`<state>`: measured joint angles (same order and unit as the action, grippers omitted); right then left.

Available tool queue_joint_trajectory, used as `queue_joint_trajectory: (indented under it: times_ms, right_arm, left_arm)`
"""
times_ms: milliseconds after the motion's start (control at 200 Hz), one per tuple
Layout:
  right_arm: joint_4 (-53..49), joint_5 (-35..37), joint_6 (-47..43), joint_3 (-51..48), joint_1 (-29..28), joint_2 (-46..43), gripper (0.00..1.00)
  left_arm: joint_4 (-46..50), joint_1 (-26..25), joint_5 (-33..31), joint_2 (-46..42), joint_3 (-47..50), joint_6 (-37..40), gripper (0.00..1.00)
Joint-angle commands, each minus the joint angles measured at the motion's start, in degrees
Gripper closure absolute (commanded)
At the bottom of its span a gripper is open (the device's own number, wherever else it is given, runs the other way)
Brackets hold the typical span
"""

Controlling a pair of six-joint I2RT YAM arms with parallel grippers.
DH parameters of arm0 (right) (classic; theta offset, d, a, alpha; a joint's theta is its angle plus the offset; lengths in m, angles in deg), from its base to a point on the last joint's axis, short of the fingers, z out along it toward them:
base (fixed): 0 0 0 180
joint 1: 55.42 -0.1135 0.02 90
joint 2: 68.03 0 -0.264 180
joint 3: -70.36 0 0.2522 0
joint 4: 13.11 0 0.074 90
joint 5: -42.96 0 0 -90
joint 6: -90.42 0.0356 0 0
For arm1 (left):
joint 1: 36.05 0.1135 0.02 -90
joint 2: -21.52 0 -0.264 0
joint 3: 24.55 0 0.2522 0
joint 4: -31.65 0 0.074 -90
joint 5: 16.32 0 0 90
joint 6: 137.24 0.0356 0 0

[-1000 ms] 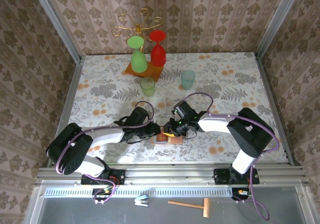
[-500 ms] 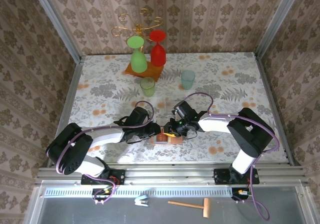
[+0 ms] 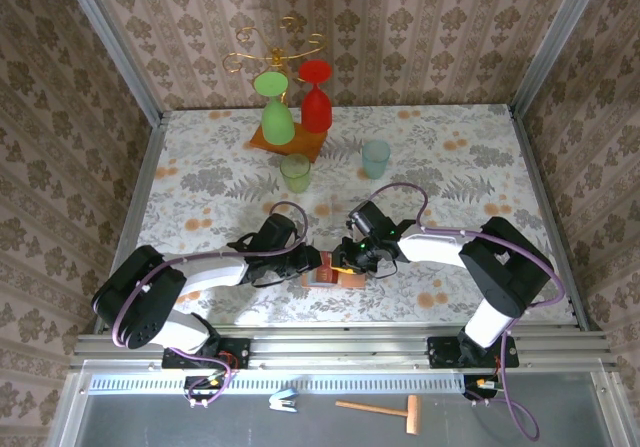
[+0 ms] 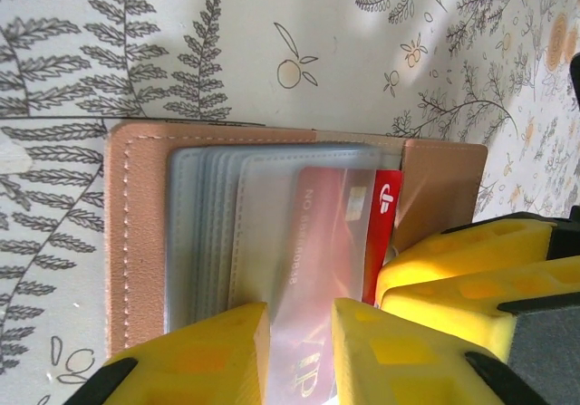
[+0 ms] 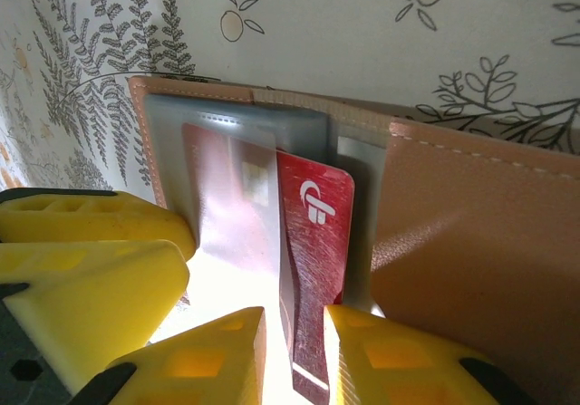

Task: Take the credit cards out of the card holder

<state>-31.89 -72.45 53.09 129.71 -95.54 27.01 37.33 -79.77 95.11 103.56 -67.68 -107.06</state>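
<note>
The card holder (image 3: 324, 279) lies open near the table's front edge, tan outside (image 4: 136, 242) with grey-blue clear sleeves (image 4: 204, 233). My left gripper (image 4: 299, 355) is part open over one translucent sleeve that has a red card inside it. A red strip of the credit cards (image 4: 384, 228) sticks out past that sleeve. My right gripper (image 5: 294, 355) is part open over the edge of the red credit cards (image 5: 317, 233), which are partly drawn out beside the raised tan flap (image 5: 471, 242). The two grippers (image 3: 312, 262) (image 3: 348, 260) meet fingertip to fingertip over the holder.
At the back stands a wooden stand base (image 3: 290, 147) with an upturned green glass (image 3: 276, 115) and a red glass (image 3: 316, 105) under a gold rack (image 3: 280, 42). A green cup (image 3: 295, 172) and a teal cup (image 3: 375, 157) stand behind the grippers.
Both grippers stay on the holder. The right gripper has shifted slightly to the right.
</note>
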Motion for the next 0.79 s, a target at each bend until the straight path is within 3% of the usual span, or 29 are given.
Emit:
queue_joint_trajectory:
  times_ms: [0,790]
  right_arm:
    - [-2.6,1.8,-1.0,1.2,0.4,-1.4,0.76]
    - [-3.7,1.2,-2.2,1.8,1.5,-1.9,0.76]
  left_arm:
    - [0.9,0.6,0.0,0.2,1.3,-0.3,0.74]
    - [0.8,0.8,0.3,-0.1,1.2,-0.4,0.74]
